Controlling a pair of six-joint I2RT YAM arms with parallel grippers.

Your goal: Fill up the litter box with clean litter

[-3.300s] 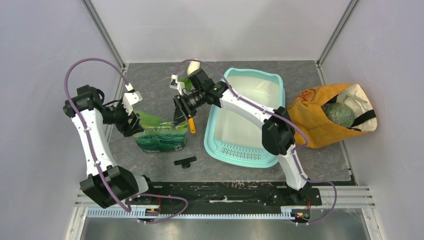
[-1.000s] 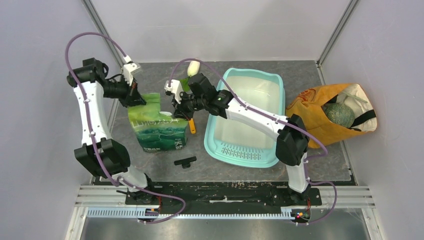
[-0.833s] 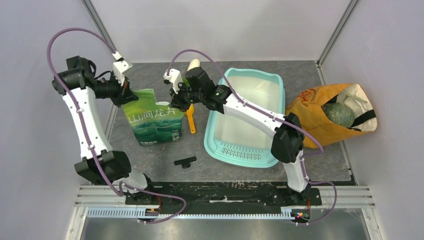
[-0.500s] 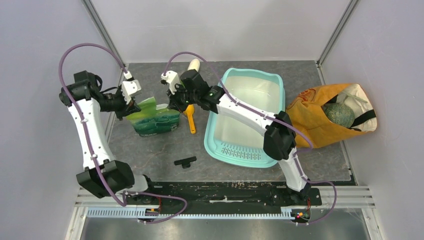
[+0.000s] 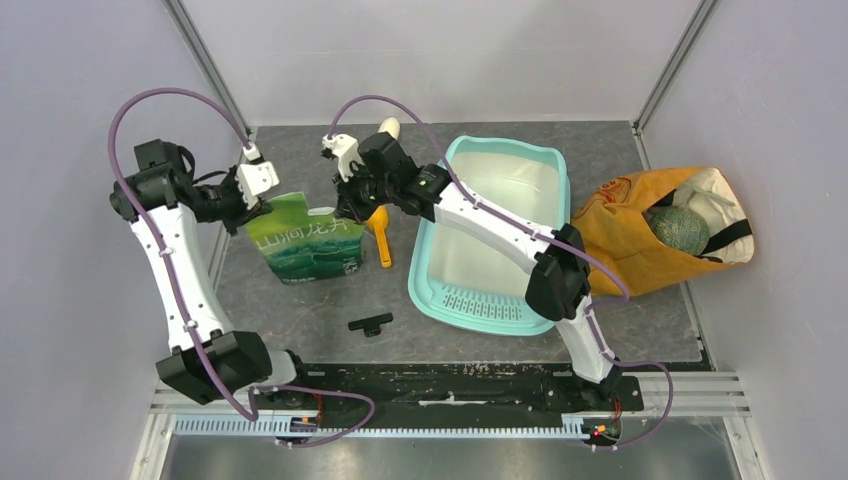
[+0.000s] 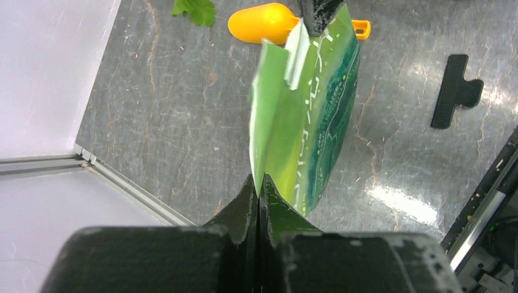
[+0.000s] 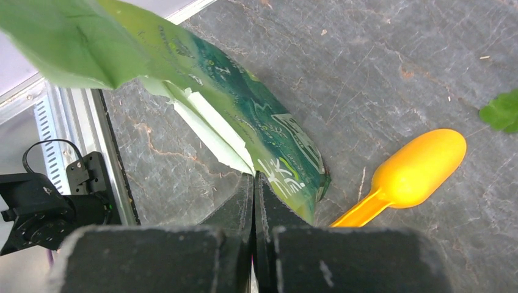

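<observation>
One green pouch bearing white Chinese characters is pinched at its top corners by the clenched left hand and right hand, with one orange scoop, one black clip and one litter box on the table to its right.

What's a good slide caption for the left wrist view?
Left gripper shut on the edge of a green pouch, orange scoop and black clip on the grey tabletop beyond.
</observation>
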